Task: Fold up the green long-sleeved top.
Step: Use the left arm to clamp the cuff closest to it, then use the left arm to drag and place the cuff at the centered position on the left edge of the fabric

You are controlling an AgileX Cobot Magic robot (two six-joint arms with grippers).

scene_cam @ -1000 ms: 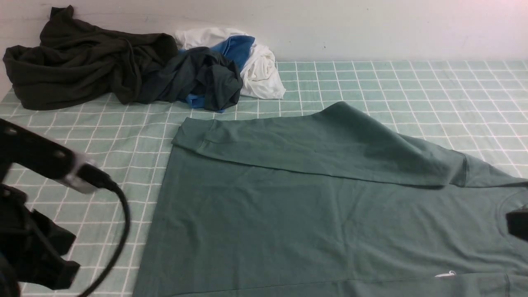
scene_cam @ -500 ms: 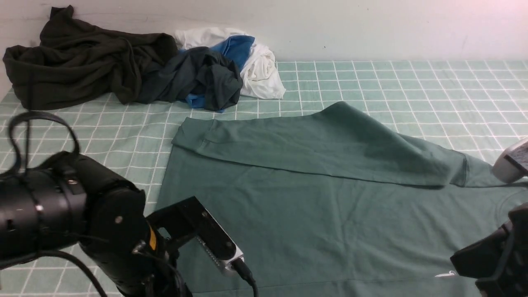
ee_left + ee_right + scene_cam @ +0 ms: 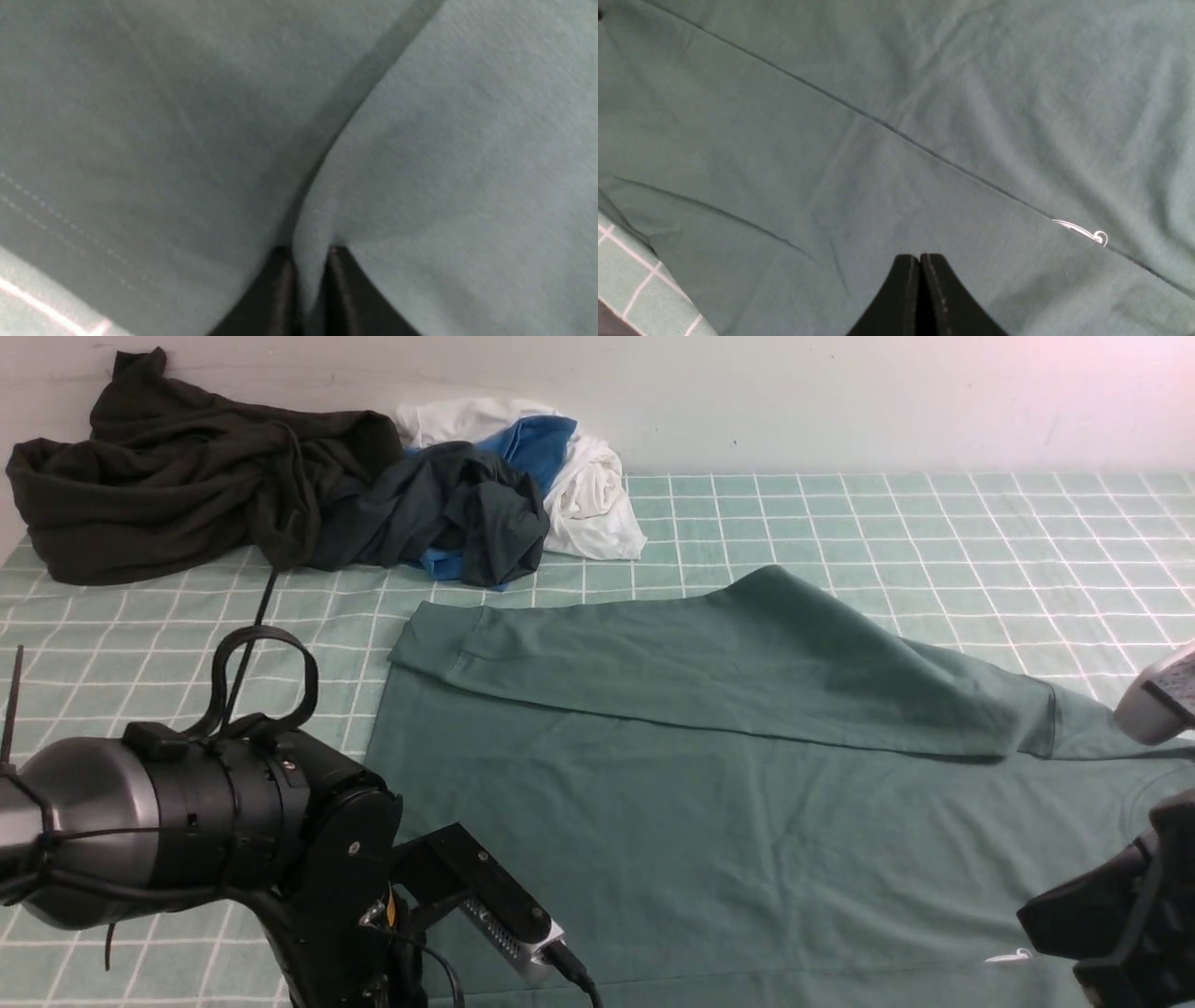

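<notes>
Green long-sleeved top (image 3: 709, 821) lies flat on the checked counter (image 3: 934, 523), just in front of the pile of other clothes (image 3: 280, 495), with one sleeve laid across its body. It looks soft, light and limp, so I judge it will sag when lifted and is best taken at a hem or seam edge. The left claw (image 3: 310, 289) pinches a small ridge of its fabric, the right claw (image 3: 920, 289) is fully closed and empty over it, and behind the pile stands a plain white wall (image 3: 840, 401).
</notes>
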